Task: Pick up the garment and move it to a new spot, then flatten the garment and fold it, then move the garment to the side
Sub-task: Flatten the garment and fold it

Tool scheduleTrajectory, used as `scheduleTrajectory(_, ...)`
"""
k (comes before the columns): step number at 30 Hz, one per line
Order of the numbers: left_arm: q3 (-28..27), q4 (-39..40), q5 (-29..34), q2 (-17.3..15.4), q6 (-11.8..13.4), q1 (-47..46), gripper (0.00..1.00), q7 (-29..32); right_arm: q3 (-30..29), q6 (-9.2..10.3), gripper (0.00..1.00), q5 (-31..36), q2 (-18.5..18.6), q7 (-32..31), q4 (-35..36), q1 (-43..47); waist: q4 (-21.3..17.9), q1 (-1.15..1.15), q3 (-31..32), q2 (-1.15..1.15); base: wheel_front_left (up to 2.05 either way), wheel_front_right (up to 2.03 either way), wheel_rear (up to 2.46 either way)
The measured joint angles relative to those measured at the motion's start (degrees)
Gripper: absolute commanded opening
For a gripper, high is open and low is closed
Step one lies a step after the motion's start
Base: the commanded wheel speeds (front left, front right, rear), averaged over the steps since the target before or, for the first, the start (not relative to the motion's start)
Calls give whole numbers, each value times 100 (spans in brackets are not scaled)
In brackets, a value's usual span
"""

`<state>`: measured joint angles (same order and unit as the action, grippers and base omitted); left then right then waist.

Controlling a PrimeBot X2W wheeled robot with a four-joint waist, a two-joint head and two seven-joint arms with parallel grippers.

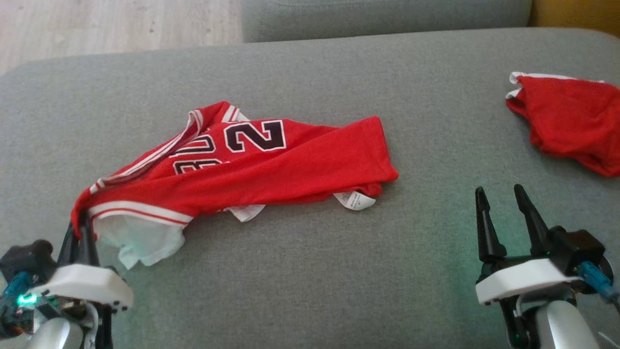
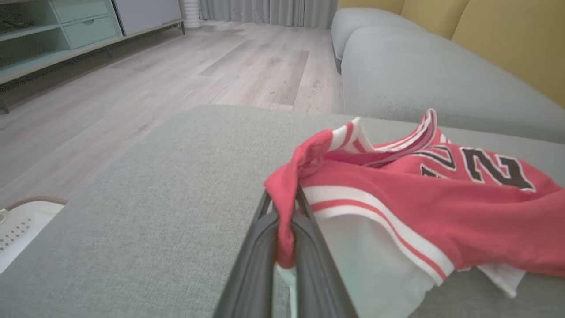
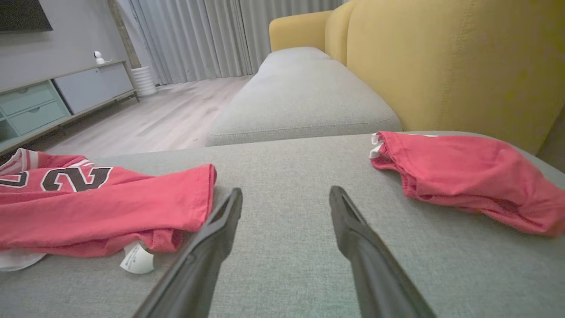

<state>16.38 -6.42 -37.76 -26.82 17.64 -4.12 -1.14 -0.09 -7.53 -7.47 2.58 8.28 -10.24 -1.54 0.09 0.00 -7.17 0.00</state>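
Observation:
A red jersey with white trim and dark numbers, the garment (image 1: 271, 160), lies crumpled across the grey cushion (image 1: 310, 271), left of centre. My left gripper (image 1: 82, 220) is shut on its lower-left corner, and the left wrist view shows red cloth pinched between the fingers (image 2: 284, 221), the garment (image 2: 419, 207) spreading right from there. A white label (image 1: 356, 200) pokes out from under its right end. My right gripper (image 1: 501, 194) stands open at the lower right, nothing between its fingers; in the right wrist view it (image 3: 284, 194) hovers over bare cushion just right of the garment (image 3: 110, 203).
A second red cloth (image 1: 571, 121) lies bunched at the cushion's right edge, also seen as the red cloth (image 3: 463, 176) from the right wrist. Yellow sofa backrest (image 3: 441, 66) rises behind it. Another grey cushion (image 1: 382, 17) and wooden floor (image 1: 97, 29) lie beyond.

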Motion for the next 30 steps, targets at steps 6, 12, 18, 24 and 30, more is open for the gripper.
scheduleTrajectory(6,2,-277,-5,8,-56,-15,100,-129,-30,0,100,86,0,-23,-2,-4,-84,1,-122,0,0,0,0)
scheduleTrajectory(12,58,-268,42,176,-111,-29,100,-471,-68,0,100,92,0,-23,-10,-4,9,0,-30,0,0,0,0)
scheduleTrajectory(18,233,-133,147,330,-157,-25,100,-761,-82,0,100,92,0,-22,-48,1,176,0,144,0,0,0,0)
scheduleTrajectory(24,611,167,254,631,-153,80,100,-812,-110,0,100,92,0,-15,-76,30,391,0,374,0,0,0,0)
scheduleTrajectory(30,875,93,250,894,-155,469,100,-880,-110,0,100,63,0,-14,-118,230,570,0,617,0,0,0,0)
